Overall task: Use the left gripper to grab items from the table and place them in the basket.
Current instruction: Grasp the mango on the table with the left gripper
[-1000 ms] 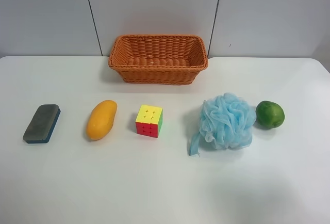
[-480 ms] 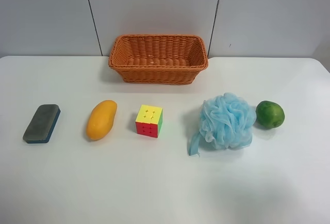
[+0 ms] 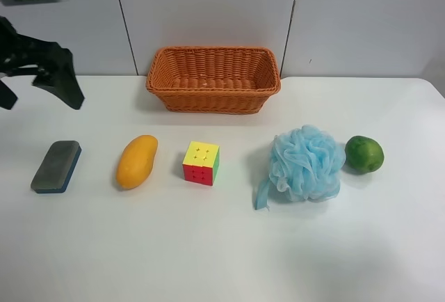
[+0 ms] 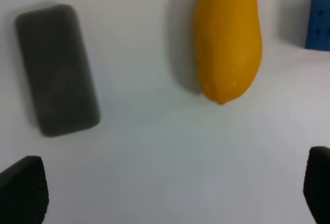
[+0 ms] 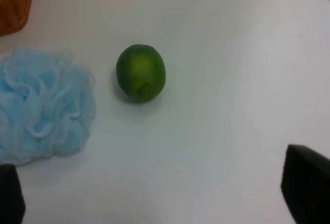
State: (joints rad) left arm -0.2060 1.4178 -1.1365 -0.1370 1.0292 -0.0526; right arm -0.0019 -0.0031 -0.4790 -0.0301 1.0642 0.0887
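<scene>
Your left end effector [image 3: 38, 98] hangs open above the far corner of the bench [image 3: 208, 260], at the exterior high view's left, its two black fingers spread wide; the mango [image 3: 137, 161] lies on the bench nearer the camera and further toward the middle, well apart from it. In the left wrist view the mango lies ahead of the spread fingers, just off their centre line, with the eraser [image 3: 56, 166] beside it but not touching. The mango is oblong, smooth and yellow-orange, lying flat and slightly tilted; it is second in a row of five: eraser, mango, puzzle cube [image 3: 201, 163], puff [image 3: 304, 164], green fruit [image 3: 363, 154]. The basket [image 3: 208, 99] stands behind the row. Your right end effector [image 5: 157, 190] is open too, fingers apart well away from the green fruit.
</scene>
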